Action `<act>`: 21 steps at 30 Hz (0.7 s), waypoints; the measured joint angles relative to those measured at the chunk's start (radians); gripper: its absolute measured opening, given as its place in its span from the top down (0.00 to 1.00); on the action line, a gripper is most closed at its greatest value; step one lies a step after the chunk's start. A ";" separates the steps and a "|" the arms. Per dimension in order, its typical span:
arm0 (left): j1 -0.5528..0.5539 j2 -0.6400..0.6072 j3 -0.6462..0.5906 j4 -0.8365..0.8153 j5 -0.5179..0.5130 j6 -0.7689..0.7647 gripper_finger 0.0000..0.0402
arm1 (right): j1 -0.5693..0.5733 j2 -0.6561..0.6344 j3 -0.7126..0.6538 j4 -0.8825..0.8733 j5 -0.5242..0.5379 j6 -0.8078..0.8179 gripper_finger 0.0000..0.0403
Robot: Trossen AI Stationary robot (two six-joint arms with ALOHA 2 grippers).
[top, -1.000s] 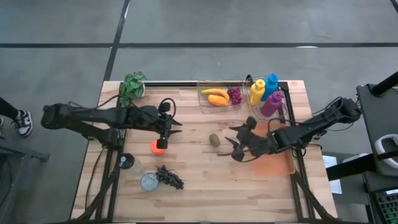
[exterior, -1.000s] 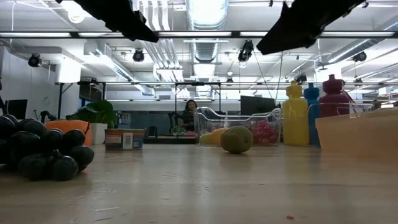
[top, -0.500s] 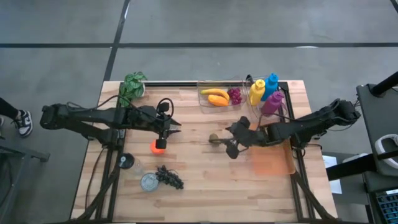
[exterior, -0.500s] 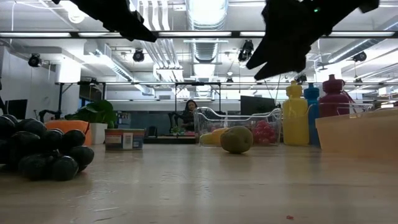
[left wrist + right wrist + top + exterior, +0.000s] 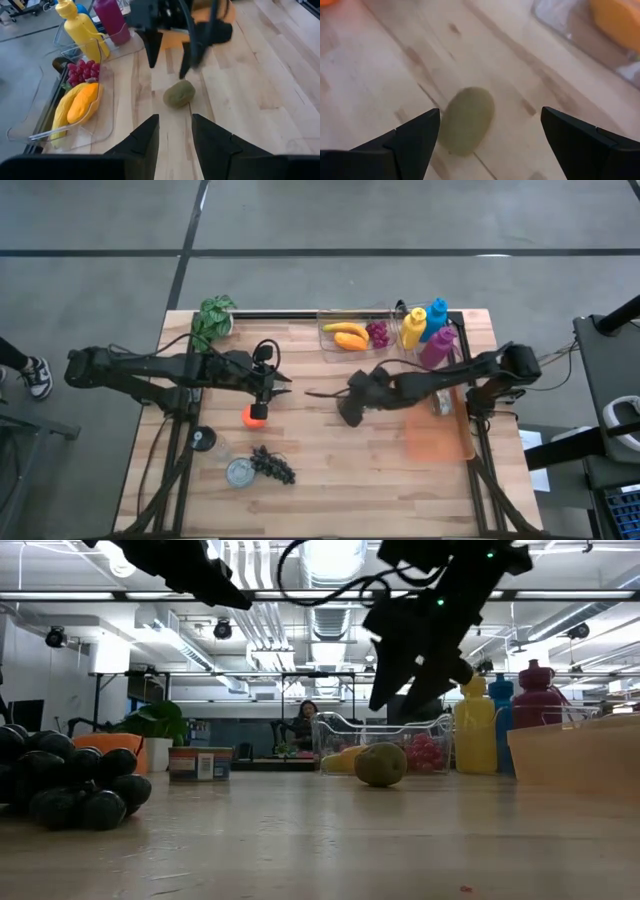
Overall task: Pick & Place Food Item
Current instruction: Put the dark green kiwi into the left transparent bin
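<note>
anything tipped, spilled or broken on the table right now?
Nothing stands out. The brownish-green kiwi fruit lies alone on the wooden table, intact, with the right hand open just above it. The clear plastic tray still holds its yellow and red fruit, and the yellow, blue and magenta bottles stand upright.

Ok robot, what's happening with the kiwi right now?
Right gripper above the kiwi, jaws wide open. Kiwi on the table, not held. Left gripper waiting near the orange cup. Nothing blocking.

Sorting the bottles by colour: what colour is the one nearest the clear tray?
Yellow, clearest in the left wrist view.
</note>
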State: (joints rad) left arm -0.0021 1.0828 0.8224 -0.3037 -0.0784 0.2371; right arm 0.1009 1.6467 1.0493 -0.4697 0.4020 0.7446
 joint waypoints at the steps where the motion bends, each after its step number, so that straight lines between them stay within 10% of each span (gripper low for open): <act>1: 0.000 0.000 -0.004 0.004 0.000 0.000 0.70 | -0.001 0.023 0.024 -0.008 -0.010 0.002 0.14; 21: 0.000 -0.001 -0.026 0.049 0.000 0.002 0.70 | -0.033 0.240 0.179 -0.114 -0.123 0.016 0.21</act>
State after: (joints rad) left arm -0.0021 1.0817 0.7967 -0.2551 -0.0785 0.2394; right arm 0.0677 1.8870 1.2282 -0.5840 0.2790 0.7603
